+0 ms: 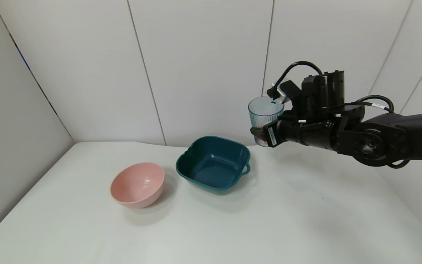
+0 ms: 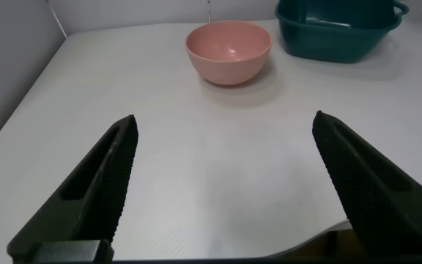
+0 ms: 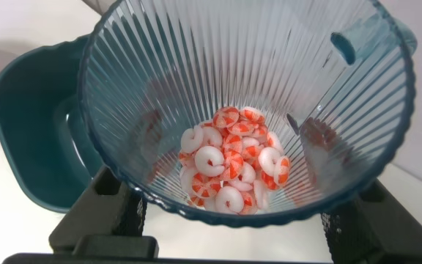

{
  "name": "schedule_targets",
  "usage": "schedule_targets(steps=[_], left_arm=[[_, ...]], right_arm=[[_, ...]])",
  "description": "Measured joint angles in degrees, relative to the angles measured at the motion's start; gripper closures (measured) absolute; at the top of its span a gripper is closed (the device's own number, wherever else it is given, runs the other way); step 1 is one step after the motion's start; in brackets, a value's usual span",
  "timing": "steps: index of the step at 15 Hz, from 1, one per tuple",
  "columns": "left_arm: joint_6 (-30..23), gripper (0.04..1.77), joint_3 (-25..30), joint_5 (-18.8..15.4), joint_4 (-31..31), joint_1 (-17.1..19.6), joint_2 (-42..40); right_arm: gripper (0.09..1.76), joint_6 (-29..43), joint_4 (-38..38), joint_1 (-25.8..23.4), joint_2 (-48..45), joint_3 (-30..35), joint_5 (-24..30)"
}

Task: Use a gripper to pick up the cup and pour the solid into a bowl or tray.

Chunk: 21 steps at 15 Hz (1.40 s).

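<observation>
1. White tabletop (image 1: 233, 227) fills the foreground, pale panelled walls (image 1: 203, 66) closing in behind it; left gripper (image 2: 222, 191) hangs low over the near edge, jaws spread wide on nothing.
2. Mid-table: pink bowl (image 1: 137, 185) just beside the teal dish (image 1: 214, 164), apart.
3. Farther right, aloft: right gripper (image 1: 266, 136) pinches the cup (image 1: 265, 113) near its base; cup upright, off the dish's right side; the solid (image 3: 233, 161) heaped at its bottom.
</observation>
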Motion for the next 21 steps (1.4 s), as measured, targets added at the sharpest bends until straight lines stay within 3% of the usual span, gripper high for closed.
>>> schedule_targets(steps=[8,13,21], left_arm=[[0.0,0.09,0.0,0.0,0.0,0.0,0.0],[0.0,0.09,0.0,0.0,0.0,0.0,0.0],[0.0,0.09,0.0,0.0,0.0,0.0,0.0]], right_arm=[[0.52,-6.6,16.9,3.4,4.7,-14.1,-4.1],[0.53,-10.8,17.7,5.8,10.3,-20.8,-12.1],[0.53,-19.8,17.8,7.3,16.0,-24.3,-23.6]])
